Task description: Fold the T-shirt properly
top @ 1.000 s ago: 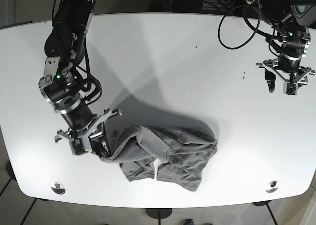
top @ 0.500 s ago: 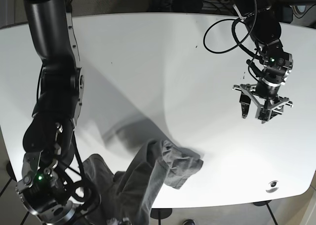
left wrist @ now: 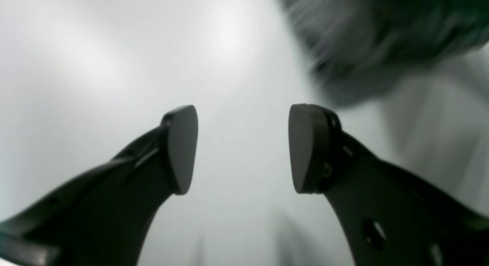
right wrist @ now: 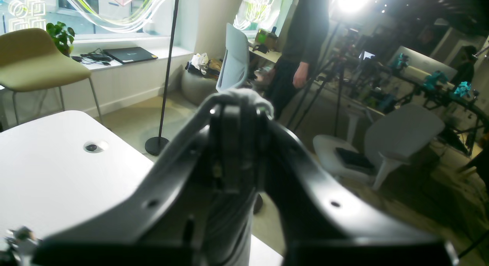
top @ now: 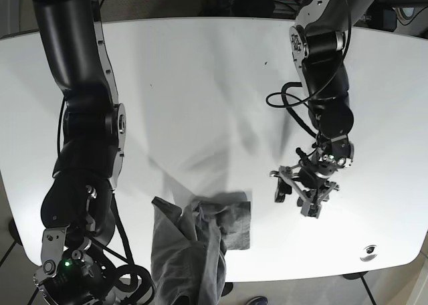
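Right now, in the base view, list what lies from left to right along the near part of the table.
Right arm → grey T-shirt, hanging partly over the near edge → left gripper, open above the bare table → round fitting in the tabletop.

T-shirt (top: 200,241) | grey, bunched | hanging over table's near edge

Bright overhead light glares off the white table (top: 200,71). Beyond the left gripper (left wrist: 243,147), the T-shirt (left wrist: 382,33) smears into motion blur.
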